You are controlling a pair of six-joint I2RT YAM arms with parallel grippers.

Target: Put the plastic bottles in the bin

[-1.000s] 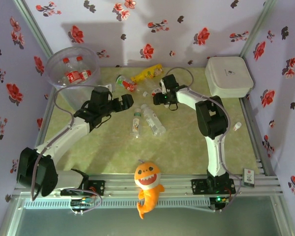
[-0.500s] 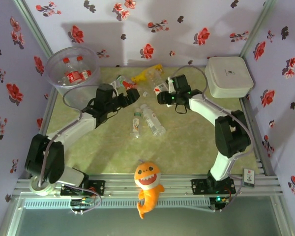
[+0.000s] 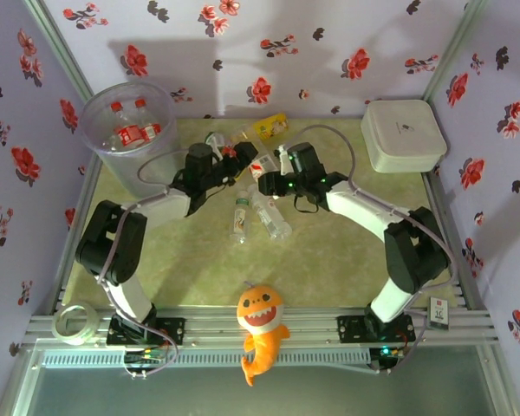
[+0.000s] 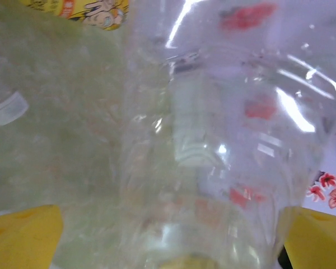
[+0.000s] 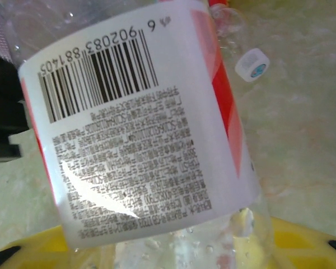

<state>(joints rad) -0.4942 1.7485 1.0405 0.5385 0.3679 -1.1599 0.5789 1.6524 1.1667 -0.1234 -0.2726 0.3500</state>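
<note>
Both arms meet at the 12 o'clock side of the table (image 3: 329,251), and that crowding is the main hazard. The left arm (image 3: 156,208) has its left jaws spread wide, straddling a clear bottle (image 4: 224,140) with a gap showing at one side, so nothing is clamped. The right arm (image 3: 364,204) has its right jaws around a white-labelled bottle (image 5: 140,129). Whether they grip it firmly I cannot tell, as the label hides the contact.

The bin (image 3: 95,130) stands at 10 o'clock with several red-labelled bottles (image 3: 130,132) already inside. Two more bottles (image 3: 240,217) lie near the table's centre, and the yellow bottle (image 3: 269,128) lies at 12 o'clock.

Likely failures:
- A thin, slick bottle may squirt out or crumple as the left jaws close.
- If the right jaws hold only the label, that bottle may pivot or slip when lifted.
- The right arm's way to the bin crosses the left arm, so the wrists could clash.
- Either wrist may knock the yellow bottle or the loose white cap (image 5: 252,64) out of reach.
</note>
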